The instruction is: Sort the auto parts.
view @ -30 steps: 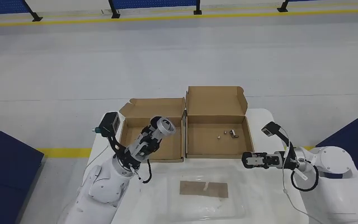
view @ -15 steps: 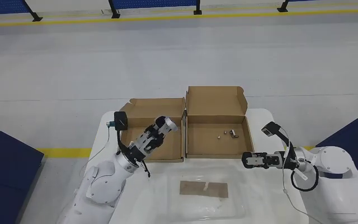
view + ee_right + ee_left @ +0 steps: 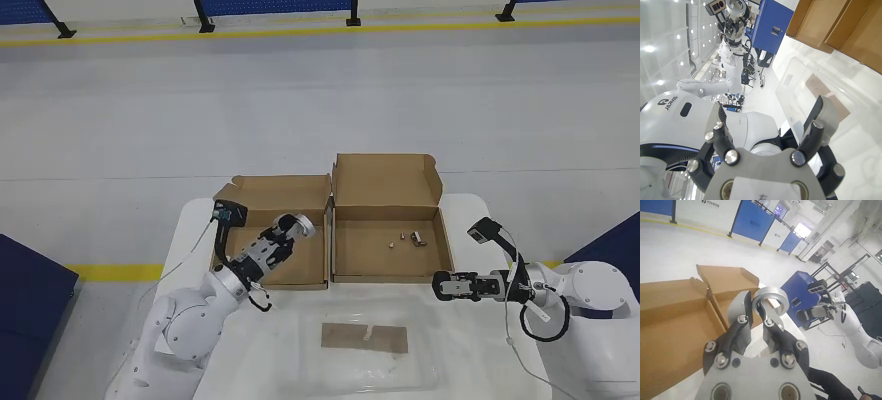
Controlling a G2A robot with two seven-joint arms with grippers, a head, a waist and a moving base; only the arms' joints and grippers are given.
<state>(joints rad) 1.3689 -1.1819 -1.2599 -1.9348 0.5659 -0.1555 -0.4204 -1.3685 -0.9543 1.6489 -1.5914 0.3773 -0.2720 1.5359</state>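
My left gripper (image 3: 288,232) (image 3: 756,306) is shut on the rim of a silver metal ring (image 3: 770,300) (image 3: 297,226), one finger outside it and one through its hole. It hangs over the left cardboard box (image 3: 232,262). The right cardboard box (image 3: 360,262) holds a few small metal parts (image 3: 409,238). My right gripper (image 3: 439,287) (image 3: 770,113) stands open and empty at the table's right side, just off the right box's front corner. The right wrist view shows the left gripper with the ring (image 3: 736,8) far off.
A clear plastic tray (image 3: 350,370) (image 3: 791,81) with a brown cardboard piece (image 3: 364,338) in it sits at the table's front middle. Both boxes have raised lids (image 3: 385,182) at the back. The white table (image 3: 470,340) ends close to the right of my right gripper.
The left arm has swung down and toward the boxes with the ring, which now sits lower over the left box. The right arm has not moved.
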